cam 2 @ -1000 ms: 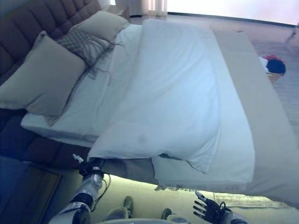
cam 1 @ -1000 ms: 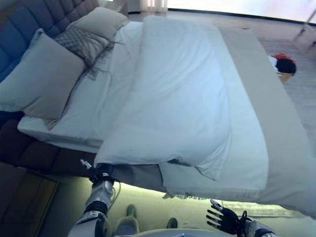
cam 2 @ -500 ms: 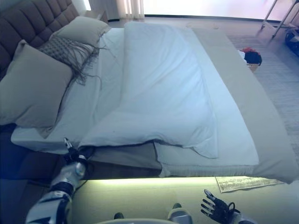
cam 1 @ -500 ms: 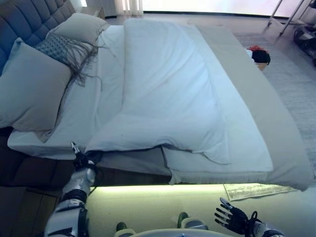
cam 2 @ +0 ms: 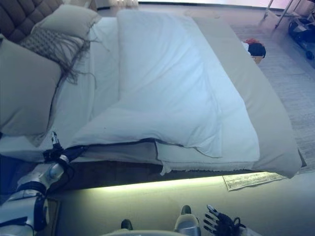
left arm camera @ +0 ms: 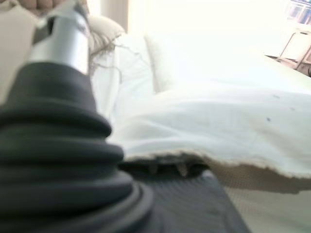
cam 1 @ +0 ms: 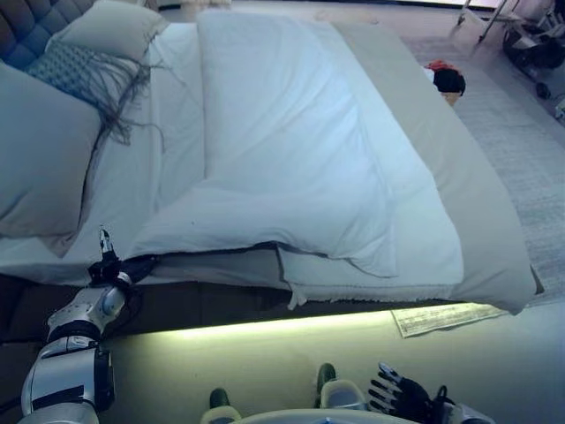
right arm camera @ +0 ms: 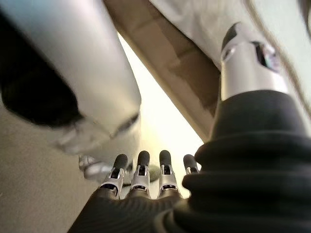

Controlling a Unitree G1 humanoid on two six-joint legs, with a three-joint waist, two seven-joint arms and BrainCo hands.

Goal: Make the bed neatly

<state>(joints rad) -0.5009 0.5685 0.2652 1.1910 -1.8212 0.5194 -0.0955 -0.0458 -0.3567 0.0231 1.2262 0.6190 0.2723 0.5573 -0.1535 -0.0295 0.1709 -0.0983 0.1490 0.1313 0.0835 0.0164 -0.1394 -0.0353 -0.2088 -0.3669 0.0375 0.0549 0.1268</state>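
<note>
A white duvet (cam 1: 291,159) lies on the bed, with its near edge rumpled and one flap folded over (cam 1: 371,256). My left hand (cam 1: 110,269) is at the duvet's near corner on the pillow side, and the corner (cam 1: 146,259) is drawn to a point towards it. In the left wrist view its fingertips (left arm camera: 153,167) curl under the duvet's edge (left arm camera: 218,155) and the thumb (left arm camera: 63,34) stands up. My right hand (cam 1: 402,399) hangs low by the floor, open and empty, with straight fingers (right arm camera: 141,167).
Two large pillows (cam 1: 40,150) (cam 1: 110,26) and a grey fringed cushion (cam 1: 75,71) lie at the head end. A beige cover (cam 1: 459,194) lies over the foot end. A flat mat (cam 1: 441,318) is on the floor under the bed's edge. Red and dark items (cam 1: 444,78) sit beyond the bed.
The camera has swung, shifting the whole picture. My left hand and the duvet corner now sit nearer the big pillow. The right hand stays low and open.
</note>
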